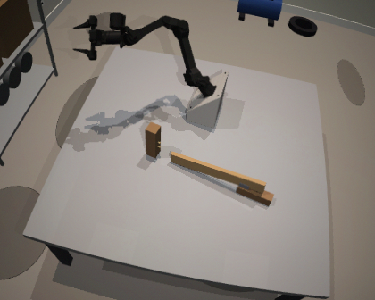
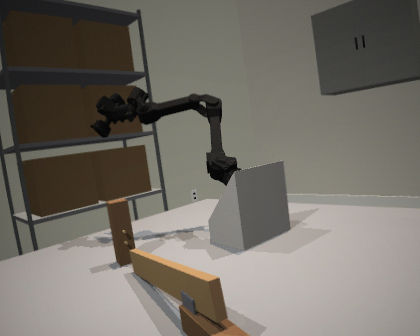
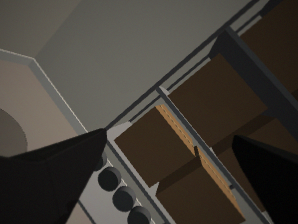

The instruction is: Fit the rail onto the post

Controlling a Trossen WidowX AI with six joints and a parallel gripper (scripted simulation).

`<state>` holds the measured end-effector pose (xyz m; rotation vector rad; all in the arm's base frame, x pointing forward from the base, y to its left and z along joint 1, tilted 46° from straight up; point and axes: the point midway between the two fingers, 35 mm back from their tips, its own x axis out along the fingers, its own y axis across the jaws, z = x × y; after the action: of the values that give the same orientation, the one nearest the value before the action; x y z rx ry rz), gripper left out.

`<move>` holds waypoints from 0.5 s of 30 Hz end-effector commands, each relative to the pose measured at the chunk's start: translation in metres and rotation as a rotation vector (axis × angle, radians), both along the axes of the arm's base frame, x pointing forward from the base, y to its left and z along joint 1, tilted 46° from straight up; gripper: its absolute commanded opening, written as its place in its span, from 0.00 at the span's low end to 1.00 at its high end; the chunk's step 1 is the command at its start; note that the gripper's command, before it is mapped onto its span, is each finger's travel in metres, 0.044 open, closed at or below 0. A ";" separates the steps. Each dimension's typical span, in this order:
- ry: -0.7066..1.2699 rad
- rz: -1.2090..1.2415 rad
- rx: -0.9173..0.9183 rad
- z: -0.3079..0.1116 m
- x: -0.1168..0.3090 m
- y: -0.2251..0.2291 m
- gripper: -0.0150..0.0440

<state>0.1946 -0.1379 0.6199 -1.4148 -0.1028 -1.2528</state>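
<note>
The light wooden rail slants down from the bracket on the low brown footboard block to the table. Its near end lies low, a short gap from the upright brown post. Two small pegs stick out of the post's side facing the rail, one above the other, and are not in the rail. The holes in the rail end are hidden. My gripper is open and empty, high up beyond the table's back left corner, far from the rail and the post.
The arm's pale wedge-shaped base stands on the table behind the rail and post. A shelf rack with brown boxes stands to the left, beyond the table, and fills much of the wrist view.
</note>
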 end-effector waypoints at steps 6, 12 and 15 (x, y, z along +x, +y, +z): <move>0.326 0.127 0.216 -0.093 0.124 -0.012 1.00; 0.563 0.186 0.339 -0.171 0.191 0.001 1.00; 0.684 0.205 0.392 -0.213 0.217 0.012 1.00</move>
<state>0.3857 -0.1360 0.4505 -1.3732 0.3353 -0.6463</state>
